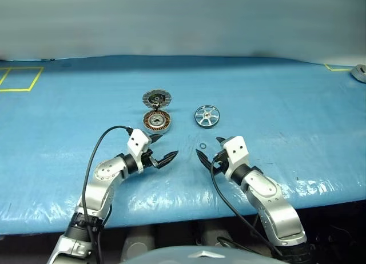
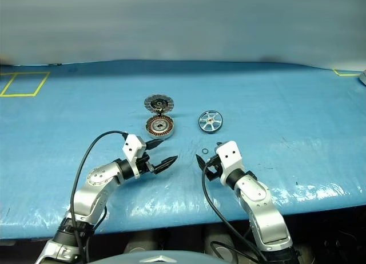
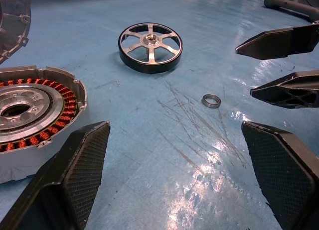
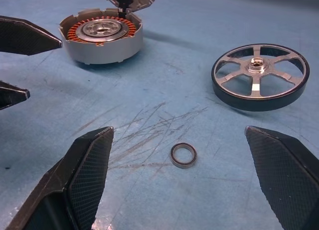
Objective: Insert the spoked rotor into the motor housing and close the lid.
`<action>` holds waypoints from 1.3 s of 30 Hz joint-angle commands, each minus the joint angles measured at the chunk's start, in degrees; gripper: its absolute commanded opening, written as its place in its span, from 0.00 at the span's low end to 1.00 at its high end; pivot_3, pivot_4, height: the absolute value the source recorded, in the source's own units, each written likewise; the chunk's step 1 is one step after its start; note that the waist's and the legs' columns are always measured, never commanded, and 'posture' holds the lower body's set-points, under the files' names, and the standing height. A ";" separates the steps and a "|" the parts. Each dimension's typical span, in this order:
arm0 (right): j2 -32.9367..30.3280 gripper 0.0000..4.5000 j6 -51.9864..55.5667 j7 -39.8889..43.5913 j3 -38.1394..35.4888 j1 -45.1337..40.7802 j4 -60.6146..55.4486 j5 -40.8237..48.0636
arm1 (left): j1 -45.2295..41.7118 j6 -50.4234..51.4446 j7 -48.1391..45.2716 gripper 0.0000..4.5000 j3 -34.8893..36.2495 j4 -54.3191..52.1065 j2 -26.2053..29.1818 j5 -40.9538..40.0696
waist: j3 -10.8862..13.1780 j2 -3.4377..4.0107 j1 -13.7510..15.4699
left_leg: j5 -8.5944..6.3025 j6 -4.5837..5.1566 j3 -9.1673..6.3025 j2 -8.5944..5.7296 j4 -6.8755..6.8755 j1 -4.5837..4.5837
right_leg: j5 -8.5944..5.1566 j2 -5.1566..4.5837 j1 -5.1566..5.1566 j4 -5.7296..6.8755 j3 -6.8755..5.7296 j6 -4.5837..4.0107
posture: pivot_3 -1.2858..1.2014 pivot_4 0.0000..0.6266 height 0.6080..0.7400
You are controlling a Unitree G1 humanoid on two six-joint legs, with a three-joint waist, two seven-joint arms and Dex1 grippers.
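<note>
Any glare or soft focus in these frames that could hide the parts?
Head views: glare streaks on the blue table cover along its near edge, parts clear of it, far wall soft. Left wrist view: bright sheen near the small ring, spoked rotor sharp. Right wrist view: even light, motor housing casts a soft shadow.

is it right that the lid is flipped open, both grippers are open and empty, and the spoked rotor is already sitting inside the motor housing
Not quite. The spoked rotor lies on the blue table beside the motor housing, not inside it; the right wrist view shows them apart, the housing's copper windings uncovered. The rest holds: the lid is flipped open, and the left gripper and right gripper are open and empty.
</note>
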 commanded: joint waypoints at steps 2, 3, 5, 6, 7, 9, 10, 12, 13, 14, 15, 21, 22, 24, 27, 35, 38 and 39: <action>-0.49 0.99 -1.91 -0.28 -0.61 -0.50 -1.27 -0.43 | -1.24 -0.32 -0.05 1.00 1.01 -2.37 0.24 -0.56 | 0.00 0.00 0.00 | 0.00 0.00 0.00 0.00 0.00 0.01 | 0.00 0.00 0.00 0.00 0.00 0.00 | 0.52 0.24 1.00; -0.51 0.99 -1.99 -0.32 -0.56 -0.54 -1.21 -0.49 | -1.32 -0.24 -0.03 1.00 1.11 -2.30 0.27 -0.62 | 0.00 0.00 0.01 | 0.00 0.00 -0.01 0.00 0.00 0.01 | 0.00 0.01 0.00 0.00 -0.01 0.00 | 0.52 0.24 1.00; -0.53 0.99 -2.10 -0.38 -0.47 -0.49 -1.18 -0.58 | -1.34 -0.32 -0.20 1.00 1.06 -2.27 0.52 -0.52 | 0.00 0.00 0.00 | 0.00 0.00 -0.01 0.00 0.00 0.01 | 0.00 0.01 0.00 0.01 -0.01 0.00 | 0.52 0.24 1.00; -0.55 0.99 -2.15 -0.40 -0.42 -0.42 -1.20 -0.65 | -1.32 -0.38 -0.27 1.00 1.02 -2.26 0.63 -0.47 | 0.00 0.00 0.00 | 0.00 0.00 0.00 0.00 0.00 0.01 | 0.00 0.01 0.00 0.01 -0.01 0.00 | 0.52 0.24 1.00; -0.58 0.99 -2.20 -0.38 -0.37 -0.30 -1.25 -0.71 | -1.29 -0.46 -0.28 1.00 0.99 -2.20 0.75 -0.36 | 0.00 0.00 0.00 | 0.00 0.00 0.00 0.00 0.00 0.01 | 0.00 0.01 0.00 0.01 0.00 0.00 | 0.52 0.24 1.00; -0.63 0.99 -2.27 -0.31 -0.38 -0.12 -1.29 -0.82 | -1.38 -0.60 -0.14 1.00 0.99 -2.05 0.85 -0.26 | 0.00 0.00 -0.02 | 0.00 0.00 0.00 0.00 0.00 0.00 | 0.00 0.01 -0.01 0.01 0.00 0.00 | 0.52 0.24 1.00; -0.60 0.99 -2.27 -0.31 -0.42 -0.11 -1.28 -0.86 | -1.48 -0.57 0.03 1.00 1.05 -1.96 0.80 -0.28 | 0.00 0.00 -0.01 | 0.00 0.00 0.00 0.00 0.00 0.01 | 0.00 0.01 -0.01 0.01 0.00 0.00 | 0.52 0.24 1.00; -0.54 0.99 -2.30 -0.32 -0.47 -0.15 -1.28 -0.94 | -1.69 -0.91 0.02 1.00 0.82 -1.85 1.14 0.30 | 0.00 0.00 0.00 | 0.00 0.00 -0.01 0.00 0.00 0.01 | 0.00 0.01 -0.01 0.01 -0.01 0.00 | 0.52 0.24 1.00; -0.51 0.99 -2.30 -0.34 -0.52 -0.19 -1.27 -0.96 | -1.82 -1.09 -0.03 1.00 0.73 -1.78 1.27 0.55 | 0.00 0.00 0.00 | 0.00 0.00 -0.01 0.00 0.00 0.01 | 0.00 0.01 -0.01 0.01 -0.01 0.00 | 0.52 0.24 1.00; -0.40 0.99 -2.31 -0.40 -0.60 -0.19 -1.29 -0.90 | -2.01 -0.98 -0.04 1.00 0.94 -1.68 1.25 0.38 | 0.00 0.00 0.00 | 0.00 0.00 -0.01 0.00 0.00 0.01 | 0.00 0.01 0.00 0.01 -0.01 0.00 | 0.52 0.24 1.00; -0.38 0.99 -2.30 -0.43 -0.59 -0.17 -1.31 -0.91 | -2.15 -0.92 -0.06 1.00 1.13 -1.59 1.24 0.26 | 0.00 0.00 0.00 | 0.00 0.00 0.00 0.00 0.00 0.01 | 0.00 0.01 0.00 0.01 0.00 0.00 | 0.52 0.24 1.00; -0.44 0.99 -2.28 -0.40 -0.29 0.17 -1.42 -1.13 | -2.03 -1.25 -0.26 1.00 1.34 -1.47 1.44 0.58 | 0.00 0.00 0.00 | 0.00 0.00 -0.01 0.00 -0.01 0.00 | 0.00 0.01 -0.01 0.01 -0.01 0.00 | 0.52 0.24 1.00; -0.39 0.99 -2.22 -0.47 -0.27 0.19 -1.44 -1.15 | -1.89 -1.24 -0.33 1.00 1.35 -1.56 1.38 0.50 | 0.00 0.00 0.00 | 0.00 0.00 -0.01 0.00 -0.02 0.00 | 0.00 0.01 -0.01 0.01 -0.01 0.00 | 0.52 0.24 1.00; -0.23 0.99 -2.19 -0.61 -0.02 0.34 -1.49 -1.23 | -1.57 -1.12 -0.60 1.00 1.15 -1.76 1.51 0.52 | 0.00 0.00 0.00 | 0.00 0.00 -0.01 0.00 -0.02 0.00 | 0.00 0.01 -0.01 0.01 0.00 0.00 | 0.52 0.24 1.00; -0.27 0.99 -2.24 -0.71 0.47 0.60 -1.50 -1.52 | -1.47 -1.46 -0.76 1.00 0.69 -1.74 2.04 1.47 | 0.00 0.00 -0.01 | 0.00 0.00 -0.01 0.00 -0.01 0.01 | 0.00 0.01 -0.01 0.01 -0.01 0.00 | 0.52 0.24 1.00; -0.25 0.99 -2.39 -1.04 0.62 0.45 -1.30 -1.66 | -3.08 -1.91 -1.23 1.00 1.20 -0.54 2.94 2.29 | 0.00 0.00 0.03 | 0.00 0.00 0.00 0.00 -0.01 0.00 | -0.01 0.00 -0.01 0.01 0.00 -0.01 | 0.52 0.24 1.00; -0.19 0.99 -2.51 -1.14 0.56 0.40 -1.29 -1.66 | -3.43 -2.05 -1.68 1.00 1.21 -0.32 3.16 2.42 | 0.00 0.00 0.01 | 0.00 0.00 0.00 0.00 -0.01 0.00 | -0.01 0.01 -0.01 0.01 -0.01 -0.01 | 0.52 0.24 1.00; -0.14 0.99 -2.58 -1.22 0.62 0.40 -1.25 -1.72 | -3.54 -2.08 -1.80 1.00 1.29 -0.19 3.21 2.39 | 0.00 0.00 0.00 | 0.00 0.00 0.00 0.00 -0.01 0.00 | -0.01 0.00 -0.01 0.01 -0.01 -0.01 | 0.52 0.24 1.00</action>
